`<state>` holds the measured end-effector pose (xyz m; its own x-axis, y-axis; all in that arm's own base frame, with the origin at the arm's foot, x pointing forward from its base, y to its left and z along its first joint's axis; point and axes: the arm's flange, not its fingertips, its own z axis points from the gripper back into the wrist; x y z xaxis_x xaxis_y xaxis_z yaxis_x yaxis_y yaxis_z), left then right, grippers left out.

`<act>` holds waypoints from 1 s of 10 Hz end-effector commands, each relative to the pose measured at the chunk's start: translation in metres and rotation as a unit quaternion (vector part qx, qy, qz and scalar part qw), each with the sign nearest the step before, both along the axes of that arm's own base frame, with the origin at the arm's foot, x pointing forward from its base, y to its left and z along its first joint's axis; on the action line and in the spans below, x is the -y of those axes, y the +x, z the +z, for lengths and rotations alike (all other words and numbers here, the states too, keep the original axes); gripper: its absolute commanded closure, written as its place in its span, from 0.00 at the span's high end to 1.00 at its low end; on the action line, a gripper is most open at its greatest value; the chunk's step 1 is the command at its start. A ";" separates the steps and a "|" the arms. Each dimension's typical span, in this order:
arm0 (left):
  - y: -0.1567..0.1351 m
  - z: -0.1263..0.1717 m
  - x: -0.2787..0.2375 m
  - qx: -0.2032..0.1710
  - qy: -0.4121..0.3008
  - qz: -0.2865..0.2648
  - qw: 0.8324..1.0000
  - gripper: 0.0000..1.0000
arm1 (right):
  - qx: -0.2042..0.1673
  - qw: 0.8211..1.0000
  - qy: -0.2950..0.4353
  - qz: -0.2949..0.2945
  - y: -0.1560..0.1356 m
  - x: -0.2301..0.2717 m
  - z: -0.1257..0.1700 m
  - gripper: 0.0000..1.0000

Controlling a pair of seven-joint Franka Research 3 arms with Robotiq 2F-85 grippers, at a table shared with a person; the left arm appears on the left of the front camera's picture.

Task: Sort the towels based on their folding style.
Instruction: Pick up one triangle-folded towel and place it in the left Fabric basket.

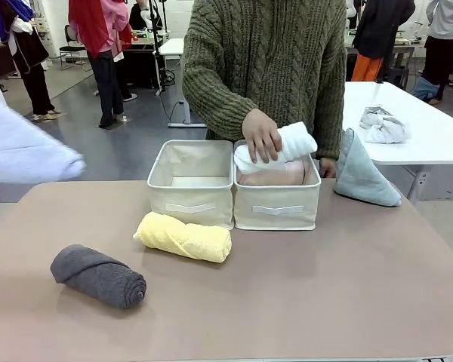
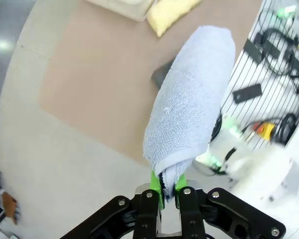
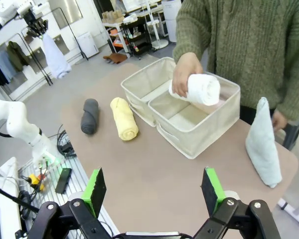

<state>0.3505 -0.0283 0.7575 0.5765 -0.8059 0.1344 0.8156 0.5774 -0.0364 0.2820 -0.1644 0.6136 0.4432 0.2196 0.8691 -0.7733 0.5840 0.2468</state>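
My left gripper (image 2: 168,191) is shut on the narrow end of the light blue towel (image 2: 192,99), which hangs high off the table's left side (image 1: 23,151); the right wrist view shows it dangling (image 3: 55,57). A person's hand holds the white rolled towel (image 1: 283,143) over the right bin (image 1: 277,207), where the pale pink roll (image 1: 272,173) lies. The left bin (image 1: 190,197) holds nothing. The yellow roll (image 1: 185,237) lies before it, and the dark grey roll (image 1: 98,275) is at front left. The grey-green cone (image 1: 362,173) stands right of the bins. My right gripper (image 3: 154,191) is open above the table's near right.
A white table (image 1: 438,143) behind at the right carries a shapeless grey-white cloth bundle (image 1: 383,124). The person's other hand (image 1: 328,167) rests by the cone. The brown tabletop (image 1: 325,286) is bare at front right. People stand farther back.
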 end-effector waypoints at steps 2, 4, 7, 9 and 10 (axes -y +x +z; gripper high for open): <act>0.028 -0.003 0.038 -0.030 0.006 0.007 1.000 0.12 | 0.010 1.000 0.010 0.006 0.001 0.000 0.000 1.00; 0.009 -0.003 0.034 -0.010 0.000 0.010 1.000 0.12 | 0.010 1.000 0.010 0.006 0.001 0.000 0.000 1.00; 0.035 -0.013 0.069 -0.048 -0.018 0.042 0.998 0.12 | 0.010 1.000 0.010 0.006 0.001 0.000 0.000 1.00; 0.063 -0.012 0.118 -0.032 -0.006 0.075 0.997 0.12 | 0.010 1.000 0.010 0.006 0.001 0.000 0.000 1.00; 0.078 -0.011 0.140 -0.013 -0.002 0.085 0.996 0.12 | 0.010 1.000 0.010 0.006 0.001 0.000 0.000 1.00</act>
<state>0.4138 -0.1482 0.7295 0.6808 -0.7261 0.0966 0.7325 0.6748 -0.0898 0.2818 -0.1645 0.6139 0.4430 0.2197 0.8692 -0.7733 0.5842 0.2464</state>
